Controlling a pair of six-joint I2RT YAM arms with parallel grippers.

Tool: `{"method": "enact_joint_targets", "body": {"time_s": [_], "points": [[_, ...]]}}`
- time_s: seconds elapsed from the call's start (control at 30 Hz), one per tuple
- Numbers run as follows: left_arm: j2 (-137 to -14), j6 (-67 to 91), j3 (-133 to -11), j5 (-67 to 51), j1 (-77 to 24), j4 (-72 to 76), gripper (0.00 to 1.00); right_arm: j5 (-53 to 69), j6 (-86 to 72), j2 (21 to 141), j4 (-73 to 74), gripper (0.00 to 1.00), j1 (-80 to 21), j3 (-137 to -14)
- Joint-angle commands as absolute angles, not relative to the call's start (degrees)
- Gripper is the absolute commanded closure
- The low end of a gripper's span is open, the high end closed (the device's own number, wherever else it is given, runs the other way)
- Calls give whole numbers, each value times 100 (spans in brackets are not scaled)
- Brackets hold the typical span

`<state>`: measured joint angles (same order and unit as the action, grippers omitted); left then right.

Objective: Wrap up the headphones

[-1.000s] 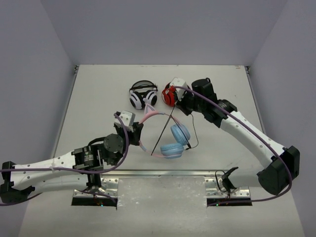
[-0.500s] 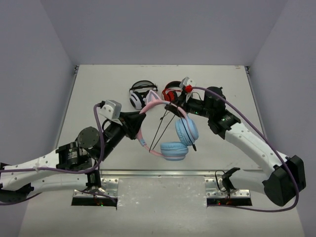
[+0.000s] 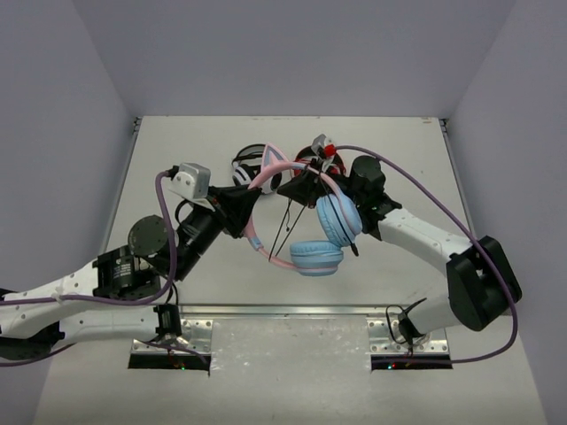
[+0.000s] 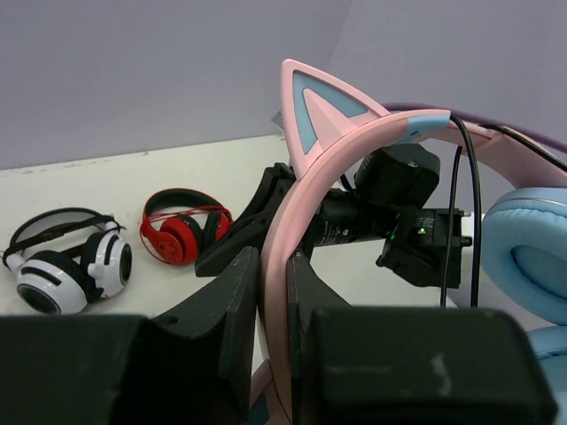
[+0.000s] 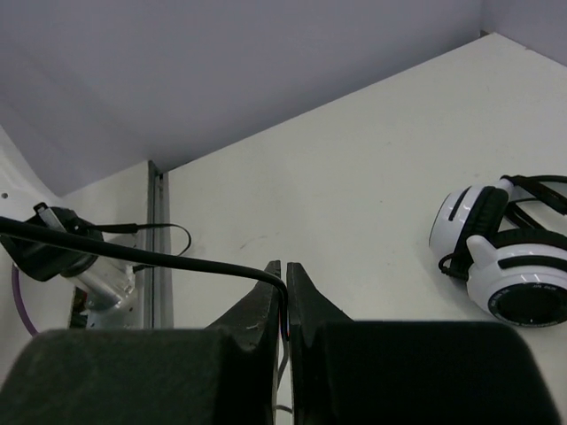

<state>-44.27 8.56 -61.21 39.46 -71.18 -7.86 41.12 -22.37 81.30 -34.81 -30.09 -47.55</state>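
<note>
Cat-eared headphones (image 3: 337, 218), pink headband (image 4: 275, 257) arched upright, light blue earcups (image 3: 316, 258) hanging below, thin black cable (image 3: 285, 232) looped over the band, raised above mid-desk (image 3: 177, 159)

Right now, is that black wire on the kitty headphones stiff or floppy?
Probably floppy: the thin cable bends sharply where the right gripper pinches it. Likely light too: it drapes over the headphones and just hangs.

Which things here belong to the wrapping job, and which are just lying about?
Job: pink cat-ear headphones, headband gripped in the left tool; their black cable, pinched in the right tool.
Lying about: white-and-black headphones; red-and-black headphones.
</note>
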Motion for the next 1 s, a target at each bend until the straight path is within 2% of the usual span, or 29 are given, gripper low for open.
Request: {"method": "enact_joint_targets", "body": {"time_s": [0.0, 0.13, 0.33, 0.43, 0.53, 0.8, 0.97], "points": [[-4350, 967, -6617, 4078, -7172, -334, 100, 4350, -2767, 8279, -4454, 97, -2980, -4676], [-4403, 835, -6863, 4201, -7172, -544, 100, 4342, -2927, 8385, -4755, 99, -2979, -4465], [-4255, 948, -6760, 4377, -7172, -1457, 100, 2665, -2434, 7630, -3394, 99, -2551, -4333], [-3782, 1309, -6260, 4465, -7163, -1906, 100, 2856, -2733, 7331, -2876, 99, -1568, -4534], [-3377, 1547, -5977, 4386, -7154, -1995, 100, 3067, -2585, 7234, -2332, 99, -1205, -4876], [-3296, 1722, -5906, 4166, -7163, -2127, 100, 2892, -2215, 7110, -1872, 99, -1029, -4957], [-3296, 1705, -5863, 3868, -7163, -1716, 100, 3513, -2486, 7347, -2256, 99, -993, -4835]]}}
